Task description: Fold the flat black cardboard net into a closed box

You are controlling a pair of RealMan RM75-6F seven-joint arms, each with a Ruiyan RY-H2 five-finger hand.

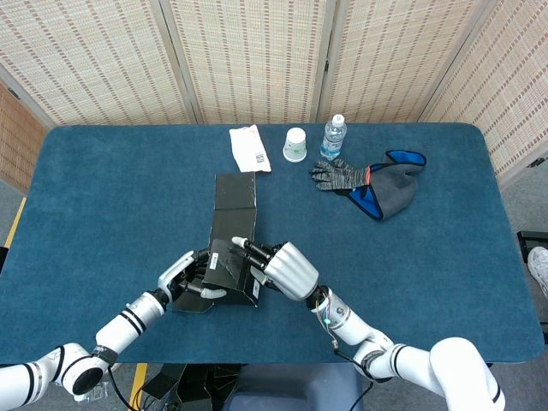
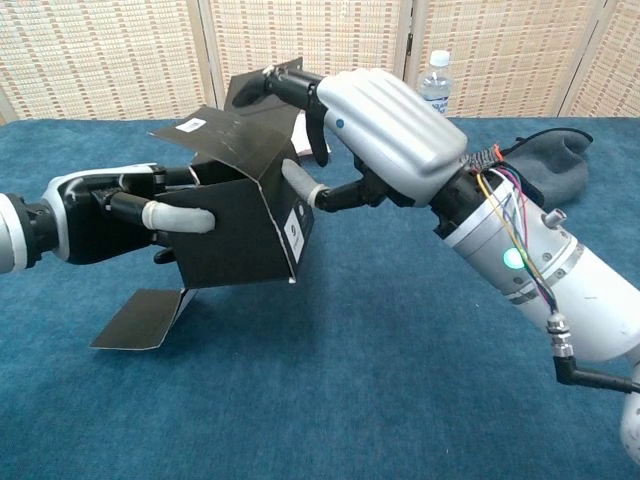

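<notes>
Right hand (image 2: 385, 135) fills the upper middle of the chest view, palm down over the black cardboard box (image 2: 240, 225), its fingers (image 2: 285, 88) curled above the top flap and its thumb (image 2: 300, 185) pressed against the box's right wall beside a small white label. It pushes on the box's side; nothing is clasped inside it. In the head view the same hand (image 1: 287, 270) sits at lower centre, covering the near end of the box (image 1: 229, 257).

Left hand (image 2: 110, 215), at the left edge of the chest view, holds the box from the opposite side: one pale-tipped finger (image 2: 178, 215) wraps across the front wall while the others reach inside behind it. In the head view this hand (image 1: 190, 276) lies just left of the right one, the box between them.

Beyond the hands, the box's long unfolded panel (image 1: 233, 201) stretches toward the top of the head view, raised above the blue table (image 1: 103, 188). One loose flap (image 2: 140, 318) rests on the cloth at lower left of the chest view.

Along the table's far edge, well apart from the box, lie a grey and blue cloth (image 1: 390, 188), a knitted grey glove (image 1: 338, 175) touching it, a white packet (image 1: 250, 149), a water bottle (image 1: 333, 137) and a paper cup (image 1: 295, 144).
</notes>
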